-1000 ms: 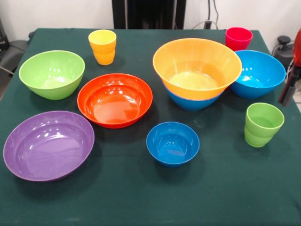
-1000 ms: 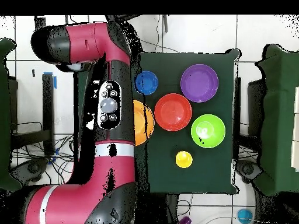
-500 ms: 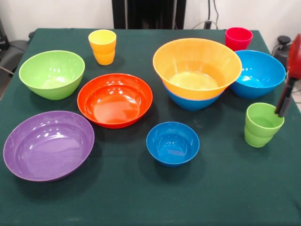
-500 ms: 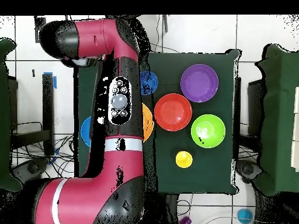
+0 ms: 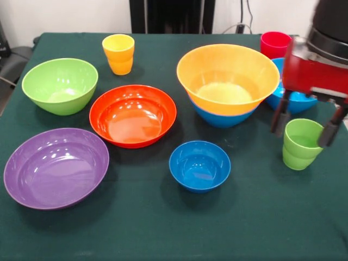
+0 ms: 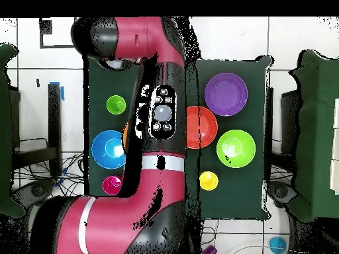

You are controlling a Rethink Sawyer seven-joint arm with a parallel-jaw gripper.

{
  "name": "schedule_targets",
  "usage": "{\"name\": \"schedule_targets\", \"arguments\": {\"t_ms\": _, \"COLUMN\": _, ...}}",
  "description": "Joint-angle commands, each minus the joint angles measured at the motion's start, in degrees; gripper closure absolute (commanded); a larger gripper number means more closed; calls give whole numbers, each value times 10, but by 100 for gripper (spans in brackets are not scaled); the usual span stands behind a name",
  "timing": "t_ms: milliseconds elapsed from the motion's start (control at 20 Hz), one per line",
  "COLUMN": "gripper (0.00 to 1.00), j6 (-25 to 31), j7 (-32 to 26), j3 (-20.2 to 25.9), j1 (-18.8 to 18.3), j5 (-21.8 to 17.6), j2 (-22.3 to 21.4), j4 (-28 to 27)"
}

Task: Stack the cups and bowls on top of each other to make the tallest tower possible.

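Seven bowls and three cups are laid out on the green-covered surface (image 5: pixel 163 228). The hand (image 5: pixel 308 124) is seen at the right of the front view, its two dark fingers (image 5: pixel 280 120) spread wide open, in that view one on each side of the light green cup (image 5: pixel 302 144); no contact with the cup can be confirmed, and nothing is gripped. The red body of the arm (image 5: pixel 318 73) is positioned high over the table, nearer the front camera than that cup, and partly covers the large blue bowl (image 5: pixel 296 101) behind it.

The tower (image 5: pixel 227 84) consists so far of the large yellow-orange bowl (image 5: pixel 228 76) nested in a blue bowl (image 5: pixel 220 118), of which only the lower rim is shown. The red-pink cup (image 5: pixel 275 44) is placed upright behind the large blue bowl, at the far right corner. The small blue bowl (image 5: pixel 199 165) is set in front of the tower, apart from it. The orange-red bowl (image 5: pixel 133 115) is located near the centre, with the purple bowl (image 5: pixel 55 167) to its front left and the lime green bowl (image 5: pixel 60 85) to its rear left. The yellow cup (image 5: pixel 118 54) is placed upright behind the orange-red bowl.

In the overhead view the arm (image 6: pixel 159 126) is laid across the middle of the surface, and the tower is hidden beneath it.
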Motion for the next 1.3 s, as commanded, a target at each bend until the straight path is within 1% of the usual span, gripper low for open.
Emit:
{"name": "schedule_targets", "arguments": {"t_ms": 50, "gripper": 0, "j6": 52, "j7": -167, "j3": 49, "j1": -43, "j5": -21, "j2": -43, "j4": 91}}
{"name": "schedule_targets", "arguments": {"t_ms": 250, "gripper": 0, "j6": 35, "j7": -175, "j3": 56, "j1": -62, "j5": -27, "j2": -23, "j4": 79}}
{"name": "schedule_targets", "arguments": {"t_ms": 550, "gripper": 0, "j6": 13, "j7": -179, "j3": 59, "j1": -77, "j5": -37, "j2": -6, "j4": 71}}
{"name": "schedule_targets", "arguments": {"t_ms": 800, "gripper": 0, "j6": 3, "j7": -190, "j3": 71, "j1": -86, "j5": -42, "j2": 32, "j4": 33}}
{"name": "schedule_targets", "arguments": {"t_ms": 1000, "gripper": 0, "j6": -7, "j7": -185, "j3": 75, "j1": -85, "j5": -42, "j2": 50, "j4": 15}}
{"name": "schedule_targets", "arguments": {"t_ms": 1300, "gripper": 0, "j6": -9, "j7": -157, "j3": 70, "j1": -75, "j5": -40, "j2": 64, "j4": -1}}
